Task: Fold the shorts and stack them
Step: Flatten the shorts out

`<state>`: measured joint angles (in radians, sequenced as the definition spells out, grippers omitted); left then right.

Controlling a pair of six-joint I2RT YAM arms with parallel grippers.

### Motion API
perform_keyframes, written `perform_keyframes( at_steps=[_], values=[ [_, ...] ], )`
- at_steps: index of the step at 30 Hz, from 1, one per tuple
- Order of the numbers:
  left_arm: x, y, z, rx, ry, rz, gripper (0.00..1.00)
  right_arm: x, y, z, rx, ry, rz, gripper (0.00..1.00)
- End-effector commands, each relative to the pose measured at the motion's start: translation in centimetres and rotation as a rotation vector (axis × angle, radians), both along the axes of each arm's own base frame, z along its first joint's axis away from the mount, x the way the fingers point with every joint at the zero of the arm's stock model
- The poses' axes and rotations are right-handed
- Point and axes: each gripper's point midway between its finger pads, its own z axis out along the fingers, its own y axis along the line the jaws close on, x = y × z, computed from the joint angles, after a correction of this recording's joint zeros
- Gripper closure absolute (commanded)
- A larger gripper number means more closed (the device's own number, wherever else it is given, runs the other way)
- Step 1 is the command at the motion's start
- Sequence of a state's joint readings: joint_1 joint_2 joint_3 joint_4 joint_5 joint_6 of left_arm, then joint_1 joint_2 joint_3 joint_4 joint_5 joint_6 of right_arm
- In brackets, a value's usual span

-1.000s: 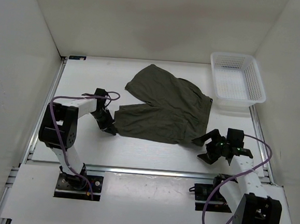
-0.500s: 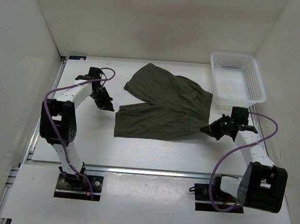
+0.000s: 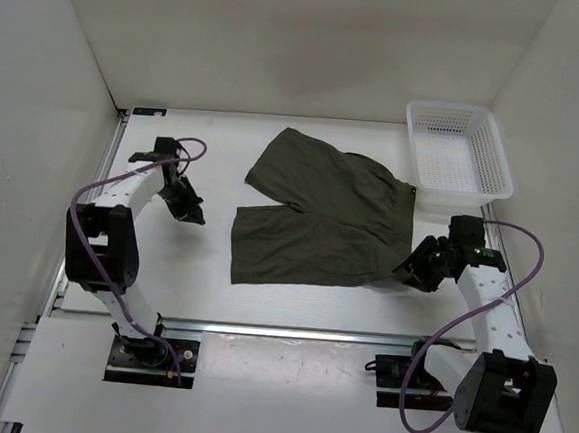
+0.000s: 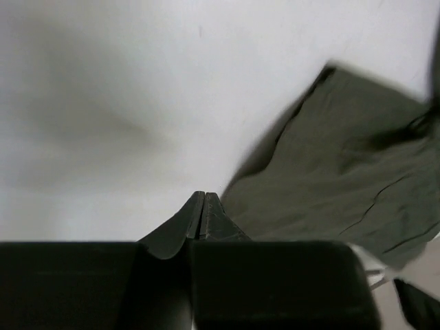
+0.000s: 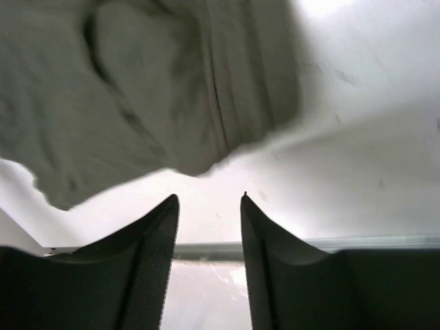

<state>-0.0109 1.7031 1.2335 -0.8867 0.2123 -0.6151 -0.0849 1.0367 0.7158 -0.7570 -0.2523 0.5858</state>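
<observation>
The dark olive shorts [image 3: 320,214] lie spread flat on the white table, both legs pointing left and the waistband to the right. My left gripper [image 3: 192,212] is shut and empty, above the table to the left of the leg hems, apart from the fabric. In the left wrist view its tips [image 4: 201,197] meet and the shorts [image 4: 344,158] lie to the right. My right gripper [image 3: 413,271] is open and empty beside the waistband's near right corner. In the right wrist view its jaws [image 5: 210,201] stand apart just short of the shorts' edge [image 5: 137,89].
A white mesh basket [image 3: 456,197] stands at the back right, close to the shorts' waistband. White walls enclose the table on three sides. A metal rail [image 3: 291,330] runs along the near edge, and it also shows in the right wrist view [image 5: 206,250].
My left gripper has pulled away left from the leg hems. My right gripper swung toward the basket, then came back nearer. The shorts slid slightly right and lie flatter.
</observation>
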Motion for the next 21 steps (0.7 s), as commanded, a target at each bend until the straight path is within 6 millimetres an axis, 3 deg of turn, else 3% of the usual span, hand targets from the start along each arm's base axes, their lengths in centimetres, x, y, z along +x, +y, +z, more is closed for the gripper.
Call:
perform_keyframes(
  at_steps=[1,3,4,5,7,8,9,10,12,14,21],
  values=[
    [-2.8,-2.7,0.6,-0.002,-0.004,-0.103,0.81,-2.7,-0.3,-1.8,-0.026,0.091,0.012,0.51],
    [-4.8,-4.4,-0.3,-0.011,0.035,-0.165,0.68,-2.3,-0.5,-1.8,-0.034,0.077,-0.004,0.46],
    [-5.2,-5.1,-0.3,-0.022,0.033,-0.178,0.63,-2.0,-0.6,-1.6,-0.034,0.076,-0.004,0.39],
    [-5.8,-5.4,-0.7,-0.020,0.047,-0.193,0.42,-1.4,-0.6,-1.3,-0.036,0.060,-0.004,0.39],
    [-7.1,-6.1,-1.4,-0.019,0.071,-0.215,0.38,-1.0,-0.8,-1.1,-0.044,0.058,-0.008,0.35],
    [-7.3,-6.1,-1.7,-0.019,0.073,-0.215,0.27,-1.1,-0.8,-1.3,-0.044,0.069,-0.008,0.35],
    [-7.7,-6.3,-2.0,-0.017,0.083,-0.224,0.24,-0.8,-0.8,-0.9,-0.044,0.058,-0.008,0.35],
    [-8.4,-6.8,-3.2,-0.036,0.115,-0.227,0.18,-0.8,-0.6,-0.9,-0.030,0.060,-0.013,0.26],
    [-8.2,-7.1,-3.5,-0.037,0.109,-0.237,0.18,-0.8,-0.4,-0.8,-0.019,0.059,-0.008,0.23],
    [-9.2,-8.2,-4.5,-0.068,0.160,-0.289,0.17,-1.0,-0.2,-1.0,-0.006,0.070,-0.013,0.17],
    [-11.5,-10.6,-6.2,-0.058,0.218,-0.345,0.20,-1.6,-0.1,-1.1,0.001,0.063,-0.031,0.10]
  ],
)
